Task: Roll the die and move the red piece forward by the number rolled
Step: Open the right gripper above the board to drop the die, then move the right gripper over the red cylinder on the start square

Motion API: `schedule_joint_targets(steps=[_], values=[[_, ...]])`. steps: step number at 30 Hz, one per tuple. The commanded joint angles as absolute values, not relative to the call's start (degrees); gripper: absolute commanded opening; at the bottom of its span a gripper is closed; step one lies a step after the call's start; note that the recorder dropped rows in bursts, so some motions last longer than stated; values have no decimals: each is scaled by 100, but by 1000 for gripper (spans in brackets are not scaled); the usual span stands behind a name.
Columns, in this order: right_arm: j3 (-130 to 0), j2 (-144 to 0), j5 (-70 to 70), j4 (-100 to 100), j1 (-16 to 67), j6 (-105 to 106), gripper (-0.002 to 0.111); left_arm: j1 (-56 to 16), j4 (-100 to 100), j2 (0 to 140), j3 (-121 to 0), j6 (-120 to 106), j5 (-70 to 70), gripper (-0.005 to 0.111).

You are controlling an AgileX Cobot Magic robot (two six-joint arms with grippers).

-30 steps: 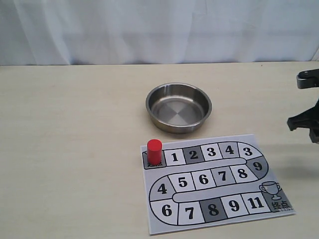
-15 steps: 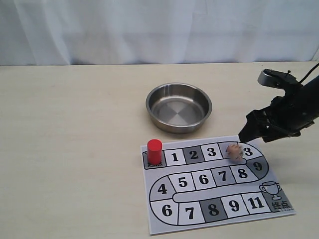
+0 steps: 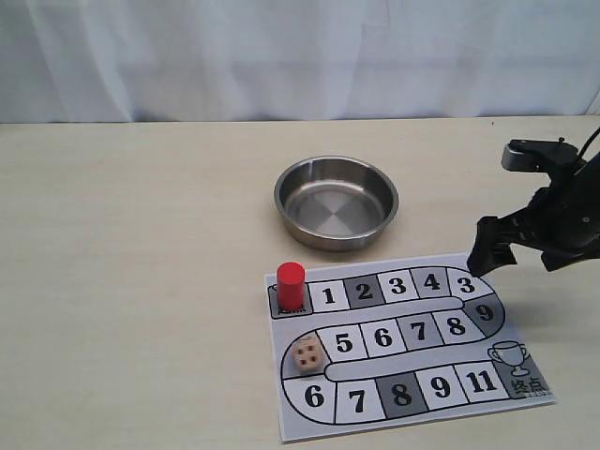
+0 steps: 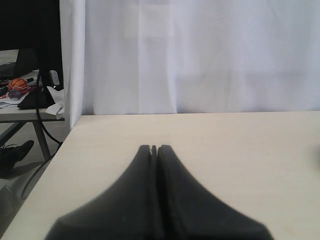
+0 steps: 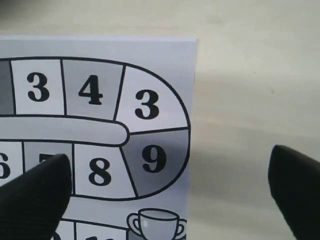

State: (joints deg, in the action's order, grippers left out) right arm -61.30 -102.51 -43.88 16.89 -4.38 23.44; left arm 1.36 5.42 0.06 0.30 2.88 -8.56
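die [image 3: 307, 354] rolled, lying on board [image 3: 403, 364]; red piece [image 3: 291, 284] at start square, advance not yet done. right fingers [image 5: 35, 195] wide, empty; left fingers [image 4: 172, 200] pressed together.

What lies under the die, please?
The die rests on the paper game board, on the square just left of the 5. That square's number is covered and cannot be read.

**A pale table [image 3: 141, 234] before a white curtain [image 3: 300, 56]**

We see the curtain hanging in soft folds behind the light wooden table, evenly lit. Past the curtain's edge we glimpse a darker room: a cluttered side table [image 4: 25, 116] and a grey floor [image 4: 10, 210].
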Motion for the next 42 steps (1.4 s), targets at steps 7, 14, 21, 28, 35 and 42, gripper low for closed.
schedule_joint_targets(steps=[7, 14, 21, 28, 35, 42], values=[[-6132, -10248, -4332, 1574, -451, 2222, 78, 136, 534, 0, 0, 303, -824, 0], [-6399, -9954, -5093, 1598, -379, 2323, 4, 136, 534, 0, 0, 303, -824, 0], [-6397, -9496, -4957, 1574, 1496, 2311, 4, 136, 534, 0, 0, 303, -824, 0], [-6397, -9496, -4957, 1574, 2816, 2286, 4, 136, 534, 0, 0, 303, -813, 0], [-6387, -9559, -4710, 1574, 3862, 2161, 4, 136, 534, 0, 0, 303, -813, 0], [-6387, -9967, -4262, 1574, 4507, 2103, 4, 136, 534, 0, 0, 303, -813, 0]])
